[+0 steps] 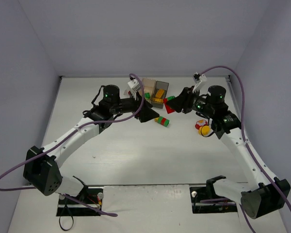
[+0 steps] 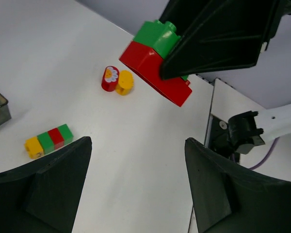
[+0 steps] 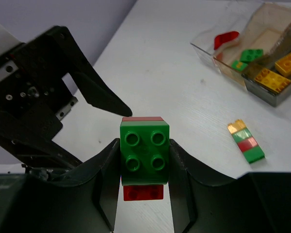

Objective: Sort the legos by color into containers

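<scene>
Right gripper (image 3: 144, 145) pinching a green-on-red stack (image 1: 169, 107), left gripper (image 2: 138, 141) spread wide.
Top view: stack held just up-right of the four-brick strip (image 1: 161, 121), mostly hidden by that gripper; containers (image 1: 155, 83) beyond the strip, partly covered. Left wrist: stack's long red base slants down-right, far end visible. Right wrist: studs face the camera, red barely peeking; containers cut off.

White table (image 1: 136, 160), matte and bare-surfaced, boxed in on left, right and far sides by plain pale lavender walls (image 1: 150, 34); tiny dark speck (image 1: 93, 156) near left.
</scene>
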